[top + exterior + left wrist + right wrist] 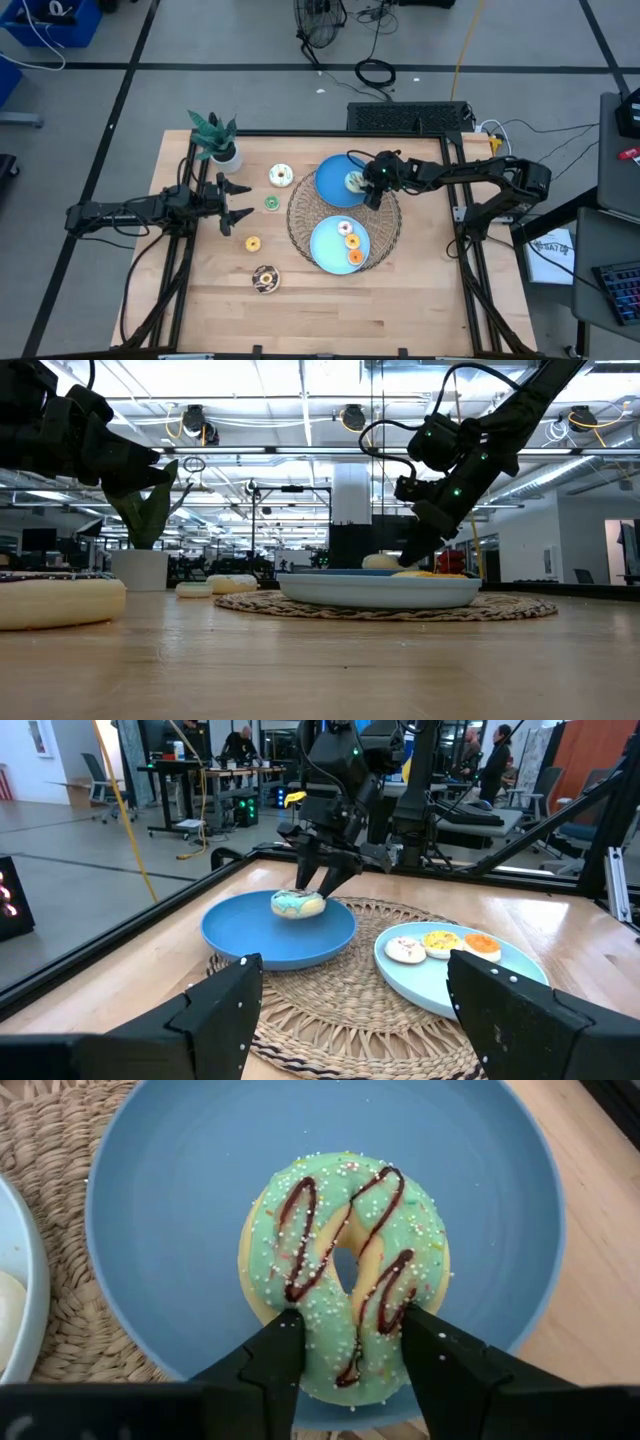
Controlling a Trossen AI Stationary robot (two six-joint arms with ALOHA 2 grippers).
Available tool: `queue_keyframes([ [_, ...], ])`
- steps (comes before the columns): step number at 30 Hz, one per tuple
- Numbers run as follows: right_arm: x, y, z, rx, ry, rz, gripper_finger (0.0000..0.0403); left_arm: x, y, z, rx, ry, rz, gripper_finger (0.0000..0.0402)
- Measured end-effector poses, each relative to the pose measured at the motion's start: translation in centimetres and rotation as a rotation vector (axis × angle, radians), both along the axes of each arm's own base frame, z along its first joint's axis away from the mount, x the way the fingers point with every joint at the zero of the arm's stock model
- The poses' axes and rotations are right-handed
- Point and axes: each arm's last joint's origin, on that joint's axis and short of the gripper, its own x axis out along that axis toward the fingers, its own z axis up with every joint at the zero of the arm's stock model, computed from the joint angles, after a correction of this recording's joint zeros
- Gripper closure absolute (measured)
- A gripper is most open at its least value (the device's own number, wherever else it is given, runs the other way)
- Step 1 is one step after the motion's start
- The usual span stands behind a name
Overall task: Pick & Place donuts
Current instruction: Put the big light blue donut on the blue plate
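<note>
On the pale wooden table [330, 300], a round woven straw mat [300, 225] carries two blue plates. The right claw [343, 1342] grips the teal sprinkled donut [345, 1260] just above the darker blue plate [170, 1170]. The left claw [243, 201] hovers spread wide, empty.

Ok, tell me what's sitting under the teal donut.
The teal donut is held just above the darker blue plate, which rests on the woven mat. The right claw straddles its near edge. The plate surface directly beneath the donut is empty.
</note>
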Motion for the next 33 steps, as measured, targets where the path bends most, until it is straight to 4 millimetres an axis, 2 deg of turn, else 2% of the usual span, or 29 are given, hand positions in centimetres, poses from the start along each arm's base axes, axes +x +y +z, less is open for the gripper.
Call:
queue_keyframes([
  [5, -0.01, 0.0, 0.0, 0.013, -0.005, -0.016, 0.0202, 0.0, 0.0, 0.0, 0.0, 0.0, 0.0, 0.0091],
  [11, 0.05, -0.02, 0.05, 0.01, -0.012, -0.016, 0.0178, 0.0, 0.0, 0.01, 0.0, 0.0, 0.0, 0.0091],
  [33, 0.04, -0.01, 0.04, 0.078, -0.041, -0.092, 0.0171, 0.0, 0.0, 0.0, 0.0, 0.0, 0.0, 0.0091],
])
